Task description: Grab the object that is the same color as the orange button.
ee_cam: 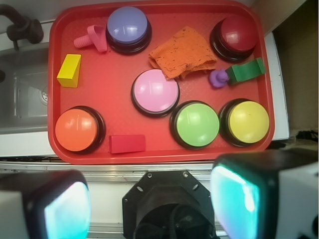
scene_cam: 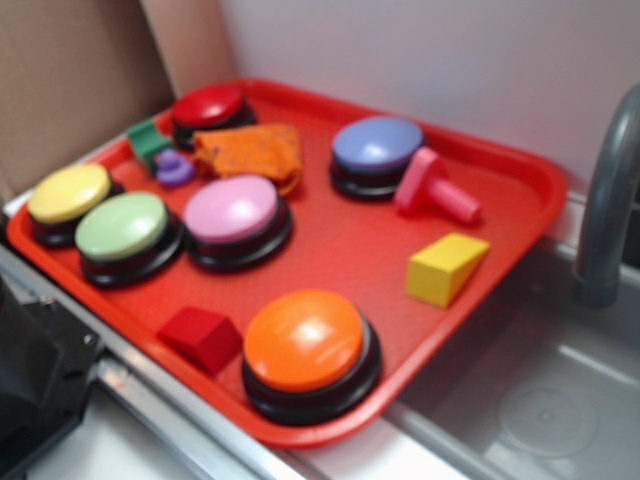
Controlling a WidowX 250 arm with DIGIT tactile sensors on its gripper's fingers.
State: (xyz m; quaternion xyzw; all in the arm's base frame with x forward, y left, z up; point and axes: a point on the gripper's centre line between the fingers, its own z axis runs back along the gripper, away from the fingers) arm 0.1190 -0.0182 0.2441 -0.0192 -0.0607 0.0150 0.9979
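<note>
Pincer [ee_cam: 149, 199] fingers [ee_cam: 60, 209] spread wide in the wrist view's foreground, holding nothing, short of the red tray [ee_cam: 159, 154]. Nearest on the tray sits the orange button [scene_cam: 307, 342], beside a red block [scene_cam: 202, 335]. Further in lie pink [ee_cam: 155, 91], green [ee_cam: 196, 123] and yellow buttons [ee_cam: 248, 122]. The orange cloth [ee_cam: 183, 53] lies crumpled beyond the pink button, between the red button [ee_cam: 237, 34] and the blue button [ee_cam: 128, 26].

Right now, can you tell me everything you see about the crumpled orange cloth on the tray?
The orange cloth is a small, soft-looking fabric piece, wrinkled and folded, with dark specks on it. It lies flat on the red tray, between the red button and the blue-purple button, just behind the pink button, whose edge it seems to touch. Nothing holds it.
</note>
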